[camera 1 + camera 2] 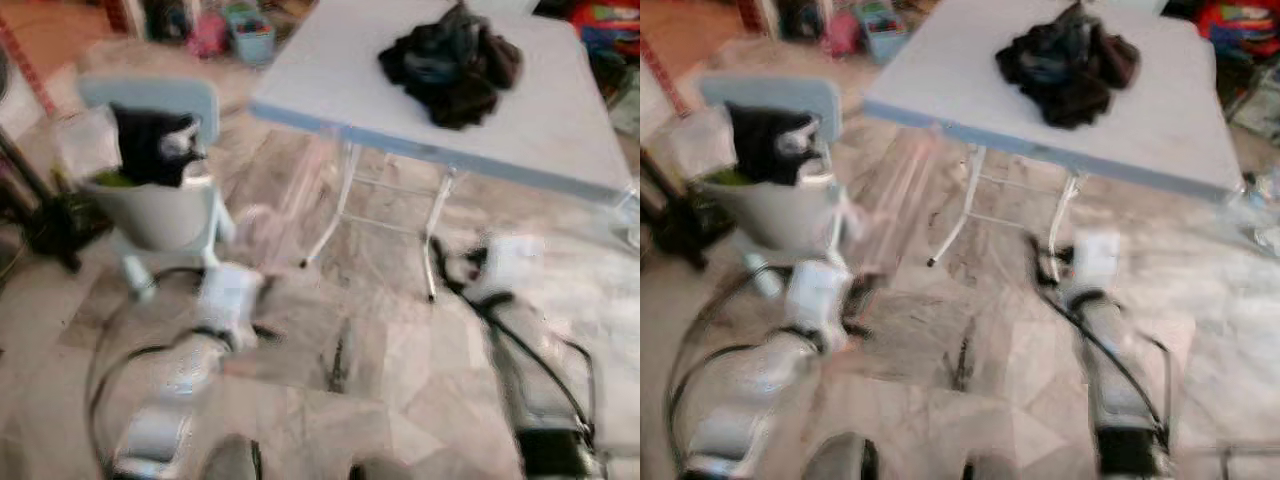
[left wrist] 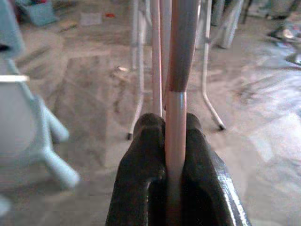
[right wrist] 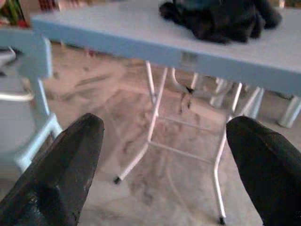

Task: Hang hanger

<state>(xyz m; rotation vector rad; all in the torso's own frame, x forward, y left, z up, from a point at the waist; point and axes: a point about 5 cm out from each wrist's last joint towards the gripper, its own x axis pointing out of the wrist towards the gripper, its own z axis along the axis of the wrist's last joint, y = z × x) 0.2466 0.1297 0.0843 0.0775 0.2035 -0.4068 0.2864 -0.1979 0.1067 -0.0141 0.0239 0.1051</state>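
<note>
Pale pink plastic is sitting pinched in your left gripper [image 2: 174,136]: you are carrying the hanger [image 2: 175,94], not yet hanging it.

Your left fingers [image 2: 141,160] are clenching on the hanger's thin bar so that it is running straight out ahead of the wrist, pointing toward the legs of the table [image 1: 560,120]; held like that it is probably staying clear of the floor and of your own legs while you are walking, and the blur in the head views suggests you are moving. Your right gripper [image 3: 164,155] is hanging released, fingers spread wide, low and near the table's legs on the right. A dark heap of clothes [image 1: 455,62] is lying near the front edge of the tabletop. To the left, a pale blue chair [image 1: 150,190] is standing with something black on it. No rail or hook is showing, so you are likely looking for one.
</note>
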